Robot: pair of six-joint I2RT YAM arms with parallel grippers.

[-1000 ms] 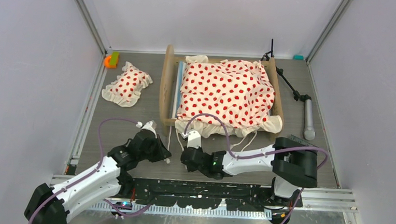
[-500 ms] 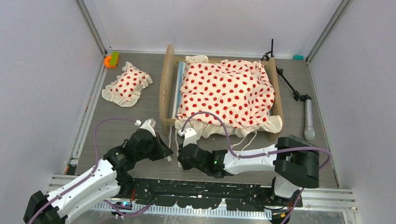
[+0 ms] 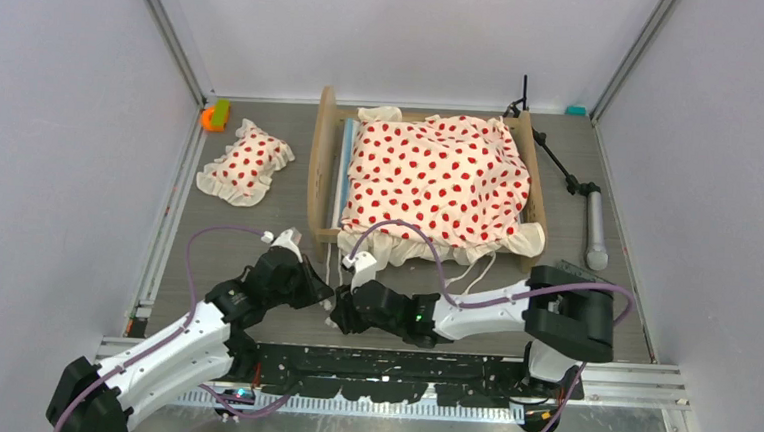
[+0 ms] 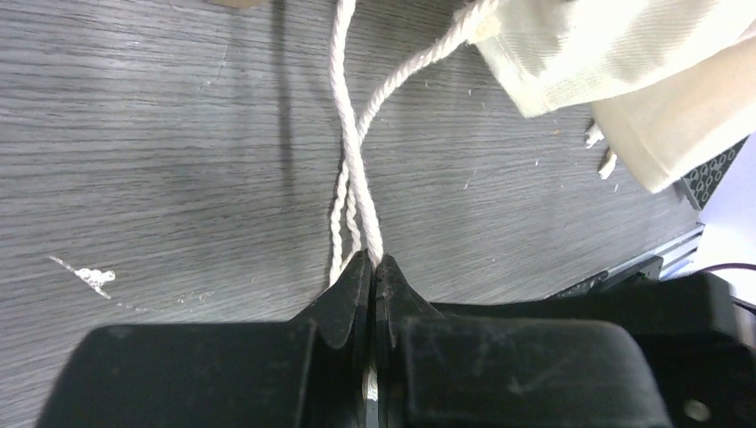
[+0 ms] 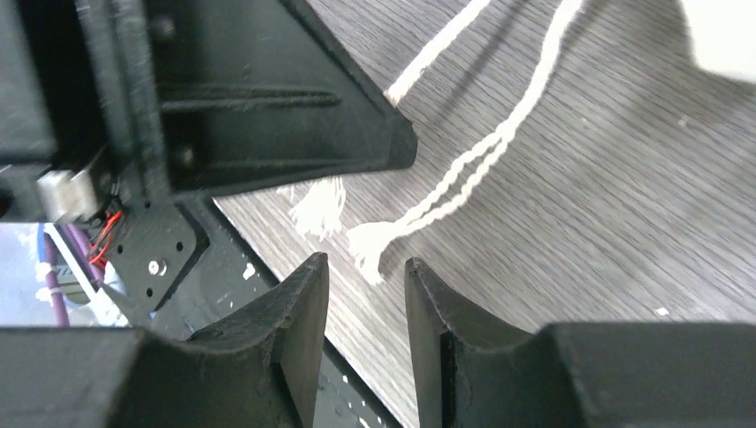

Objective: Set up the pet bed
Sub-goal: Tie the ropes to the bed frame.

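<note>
Your pet bed (image 3: pixel 319 167) sits at upper centre of the overhead frame, its wooden frame flat on the table (image 3: pixel 256 238); the polka-dot cover (image 3: pixel 436 169) is spread over it, a little rumpled, ruffle spilling over the near rail; a strip of striped mattress (image 3: pixel 343 174) shows bare along the bed's left side, so I'd say the cover isn't fully squared up; the matching pillow (image 3: pixel 246 163) lies out on the table, left of the bed and well apart from it, so that piece looks yet to be placed; now down to lower centre, where the tie cords (image 4: pixel 357 169) trail off the cover's corner onto the table; your left gripper (image 4: pixel 374 267) is pinched tight on one of two crossed cords, the strand running out from between its closed tips; your right gripper (image 5: pixel 365 272) is parted to a narrow gap and holds nothing, with a frayed cord end (image 5: pixel 367 242) lying just ahead of its tips; no knot visible anywhere, so the cords look unfinished; my call is past halfway: mattress in, cover on, cords and pillow left; out at the right of the frame the tripod stand (image 3: pixel 575 193) lies beside the bed, and the orange-and-green object (image 3: pixel 214 116) sits in the upper left corner, neither in play.
</note>
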